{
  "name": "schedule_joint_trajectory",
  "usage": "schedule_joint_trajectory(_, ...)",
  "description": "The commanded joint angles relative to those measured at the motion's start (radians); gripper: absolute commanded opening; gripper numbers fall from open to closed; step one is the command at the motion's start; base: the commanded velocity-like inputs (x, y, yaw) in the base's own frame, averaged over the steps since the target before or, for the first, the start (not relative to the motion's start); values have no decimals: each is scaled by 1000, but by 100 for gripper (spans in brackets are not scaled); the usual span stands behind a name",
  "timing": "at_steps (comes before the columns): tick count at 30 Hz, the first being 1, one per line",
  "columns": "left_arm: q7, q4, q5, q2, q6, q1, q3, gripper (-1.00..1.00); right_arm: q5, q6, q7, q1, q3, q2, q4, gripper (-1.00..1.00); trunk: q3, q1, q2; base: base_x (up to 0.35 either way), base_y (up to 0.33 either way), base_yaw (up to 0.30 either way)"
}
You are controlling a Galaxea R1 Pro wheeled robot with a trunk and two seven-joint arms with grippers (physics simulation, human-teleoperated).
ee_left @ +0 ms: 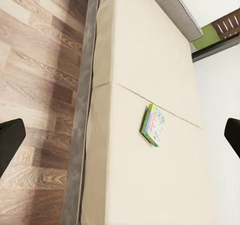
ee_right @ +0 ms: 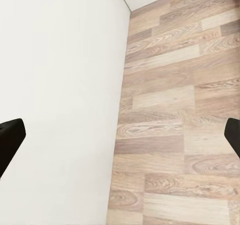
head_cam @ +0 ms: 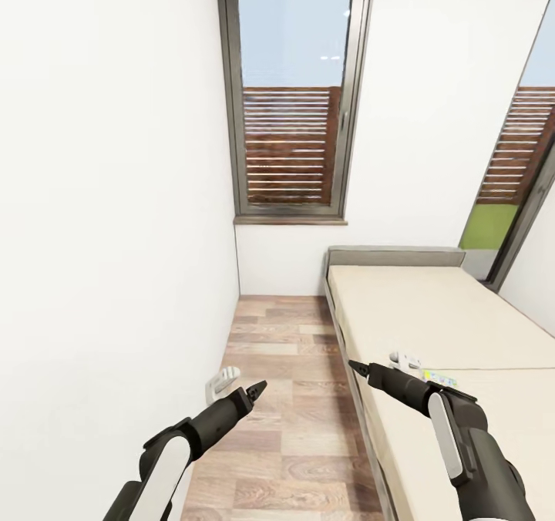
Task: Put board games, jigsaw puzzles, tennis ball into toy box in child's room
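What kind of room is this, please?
Probably a bedroom, likely a child's: a beige bed stands along the wall under a tall window, a colourful board game lies on the mattress, and the floor is wood-look planks.

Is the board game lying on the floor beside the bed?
No. In the left wrist view the board game lies flat on the beige bed, away from the wooden floor.
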Motion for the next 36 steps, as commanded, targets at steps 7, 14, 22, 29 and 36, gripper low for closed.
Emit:
schedule_joint_trajectory(7, 9, -1, 10, 0, 4, -1, 0, 100, -5, 7, 2, -1, -2, 0, -1, 100, -2, 1, -2, 222, 0, 0)
schedule_joint_trajectory(14, 9, -1, 10, 1, 3, -1, 0, 100, -5, 7, 3, -1, -1, 0, -1, 100, -2, 1, -2, 281, 0, 0)
schedule_joint_trajectory(22, 9, -1, 10, 2, 3, -1, 0, 100, -5, 7, 3, -1, 0, 0, -1, 100, -2, 1, -2, 317, 0, 0)
schedule_joint_trajectory(29, 9, -1, 10, 2, 3, -1, 0, 100, -5, 7, 3, -1, -1, 0, -1, 100, -2, 1, -2, 328, 0, 0)
schedule_joint_trajectory(36, 9, -1, 10, 2, 2, -1, 0, 100, -5, 7, 3, -1, -1, 0, -1, 100, -2, 1, -2, 332, 0, 0)
